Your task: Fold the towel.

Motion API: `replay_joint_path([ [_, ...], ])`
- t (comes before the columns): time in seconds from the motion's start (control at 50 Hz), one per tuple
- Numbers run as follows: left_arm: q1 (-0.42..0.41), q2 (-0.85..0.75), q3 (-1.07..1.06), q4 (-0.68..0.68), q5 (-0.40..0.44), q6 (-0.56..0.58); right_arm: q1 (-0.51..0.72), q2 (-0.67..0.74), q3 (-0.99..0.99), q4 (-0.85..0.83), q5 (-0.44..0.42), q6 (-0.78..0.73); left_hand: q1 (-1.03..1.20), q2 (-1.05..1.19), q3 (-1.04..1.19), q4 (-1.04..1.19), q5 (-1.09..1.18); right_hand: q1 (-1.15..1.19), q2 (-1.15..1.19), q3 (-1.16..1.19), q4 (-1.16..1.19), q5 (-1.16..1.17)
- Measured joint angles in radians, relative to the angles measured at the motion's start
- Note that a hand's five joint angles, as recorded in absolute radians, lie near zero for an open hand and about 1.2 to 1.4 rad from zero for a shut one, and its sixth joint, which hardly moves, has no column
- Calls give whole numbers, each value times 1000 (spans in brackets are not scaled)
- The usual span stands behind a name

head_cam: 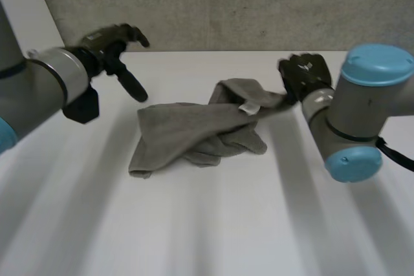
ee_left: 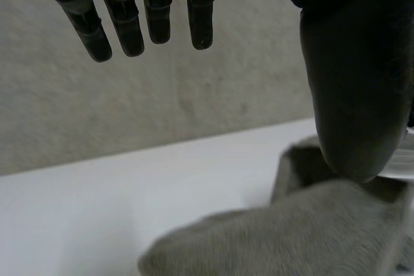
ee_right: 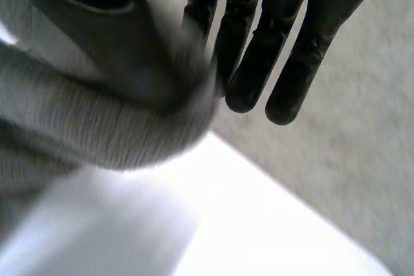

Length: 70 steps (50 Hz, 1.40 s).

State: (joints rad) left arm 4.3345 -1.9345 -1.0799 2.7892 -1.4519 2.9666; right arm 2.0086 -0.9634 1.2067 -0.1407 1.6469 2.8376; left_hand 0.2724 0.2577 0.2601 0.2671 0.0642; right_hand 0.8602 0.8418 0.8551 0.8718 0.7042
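The surface (head_cam: 207, 224) is a plain white tabletop; a rough grey wall (head_cam: 226, 4) stands along its far edge. The towel (head_cam: 187, 130) lies at the middle of the surface, between the two arms. In the right wrist view the cloth (ee_right: 97, 127) covers most of the thumb, and the exact contact point between thumb and fingers (ee_right: 291, 63) is blurred; the cloth appears pinched there, with the fingers nearly straight. In the left wrist view the thumb (ee_left: 356, 95) cuts off part of the towel (ee_left: 291, 237) below it. The right hand (head_cam: 304, 72) is at the towel's right end, grasping a corner drawn up off the surface toward it. The left hand (head_cam: 110, 43) hangs above the far left of the surface, apart from the towel, its fingers (ee_left: 149, 17) released and straight, holding nothing. The towel is grey, soft and napped, not flat: it is bunched into loose overlapping layers, with a rounded lobe at the near left and a raised fold at the far right. A small white label (head_cam: 248, 108) shows near the lifted corner.
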Motion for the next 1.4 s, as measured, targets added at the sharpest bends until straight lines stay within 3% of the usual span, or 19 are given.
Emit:
replay_joint_path([
  [0.02, -6, -5, -2, 0, 2, 4, -9, -1, 12, 1, 0, 0, 0, 0, 0, 0, 0, -82, -84, -82, -61, -86],
  [0.06, -34, -28, -14, -2, 8, 31, -38, -12, 63, 4, -1, 1, 0, 0, 0, 0, 0, -477, -487, -475, -462, -514],
  [0.1, -57, -46, -25, -4, 11, 59, -48, -25, 99, 6, -3, 3, 0, 0, 0, 0, 0, -586, -588, -587, -591, -638],
  [0.3, -156, -123, -180, 2, 2, 223, -44, -170, 296, 4, -39, 2, 0, 0, 0, 0, 0, -629, -602, -610, -617, -647],
  [0.52, -164, -156, -377, 186, -52, 234, -30, -236, 415, 6, -280, -88, 0, 0, 0, 0, 0, -629, -602, -610, -617, -647],
  [0.64, -162, -182, -386, 290, -103, 233, -18, -180, 393, 4, -331, -122, 0, 0, 0, 0, 0, -615, -599, -608, -614, -643],
  [1.16, -162, -448, -79, 339, -135, 238, 41, 200, -35, 1, -298, -36, 14, 23, 17, 17, 48, -167, -149, -156, -172, -178],
  [1.22, -162, -466, -47, 339, -148, 240, 41, 231, -72, 1, -283, -36, 72, 90, 85, 77, 119, -37, -17, -33, -48, -67],
  [1.3, -162, -478, -20, 341, -166, 243, 41, 263, -109, 1, -272, -37, 386, 411, 399, 392, 420, 294, 292, 275, 270, 261],
  [1.4, -161, -476, -13, 347, -171, 244, 41, 268, -124, 0, -276, -34, 627, 662, 647, 646, 667, 432, 406, 423, 451, 420],
])
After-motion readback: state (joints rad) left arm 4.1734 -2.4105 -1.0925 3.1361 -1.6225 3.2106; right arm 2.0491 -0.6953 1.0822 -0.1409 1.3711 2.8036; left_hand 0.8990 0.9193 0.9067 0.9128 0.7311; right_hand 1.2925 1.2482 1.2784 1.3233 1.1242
